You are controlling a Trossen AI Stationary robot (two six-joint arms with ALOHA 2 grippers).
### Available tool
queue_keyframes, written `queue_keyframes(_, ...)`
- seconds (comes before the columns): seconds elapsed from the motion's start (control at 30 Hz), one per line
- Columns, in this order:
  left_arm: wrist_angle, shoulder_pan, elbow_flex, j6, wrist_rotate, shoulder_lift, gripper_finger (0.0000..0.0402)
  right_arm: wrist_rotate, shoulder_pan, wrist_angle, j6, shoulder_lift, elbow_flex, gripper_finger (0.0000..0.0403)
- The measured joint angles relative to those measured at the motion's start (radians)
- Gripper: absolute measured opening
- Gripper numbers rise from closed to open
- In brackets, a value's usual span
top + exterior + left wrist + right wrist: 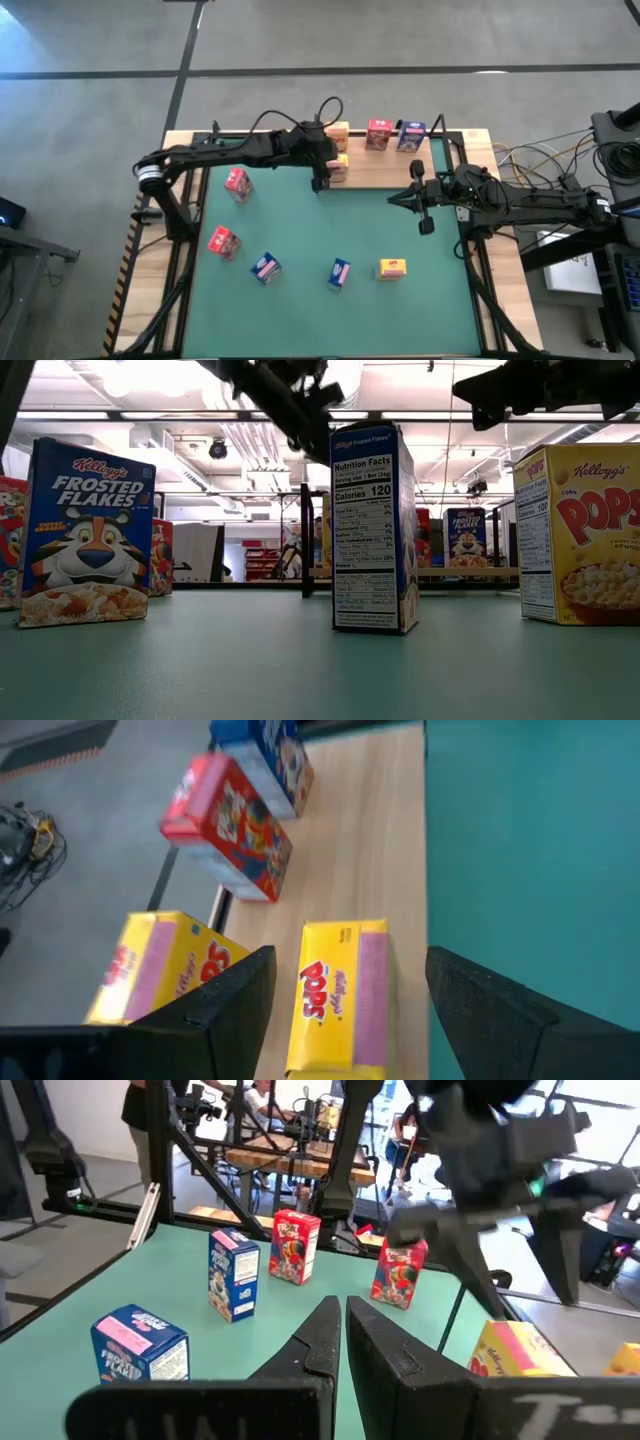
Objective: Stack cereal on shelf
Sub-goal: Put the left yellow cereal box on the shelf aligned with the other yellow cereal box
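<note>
The shelf (385, 170) is a light-wood board at the mat's far edge. On it rest a blue box (410, 135), a red box (377, 134) and two yellow boxes (338, 133). My left gripper (325, 172) hangs open over the nearer yellow box (340, 995), which stands upright on the shelf (390, 840). Its fingers stand on either side of that box with gaps. My right gripper (393, 200) is shut, above the mat near the shelf's front edge, and holds nothing. On the mat stand two red boxes (236, 183), two blue boxes (265, 267) and a yellow box (392, 268).
Thin black posts rise at the shelf's corners (440, 122). The low view shows a blue box (372, 530) in the middle, another blue box (85, 535) at the left and a yellow box (590, 535) at the right. Bare green mat (300, 225) lies between the arms.
</note>
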Motion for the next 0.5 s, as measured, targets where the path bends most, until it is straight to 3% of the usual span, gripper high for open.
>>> queue_keyframes(0.17,-0.029,-0.049,-0.020,-0.033,0.003,-0.080,0.0241,0.140,0.000,0.001,0.058,0.010,0.000,0.0012)
queue_keyframes(0.27,-0.020,-0.085,-0.065,-0.054,0.009,-0.139,0.0241,0.171,0.000,0.001,0.066,0.038,0.000,0.0012)
queue_keyframes(0.5,0.193,-0.154,-0.312,-0.101,0.016,-0.323,0.0241,0.196,-0.002,0.020,0.093,0.155,0.054,0.0012)
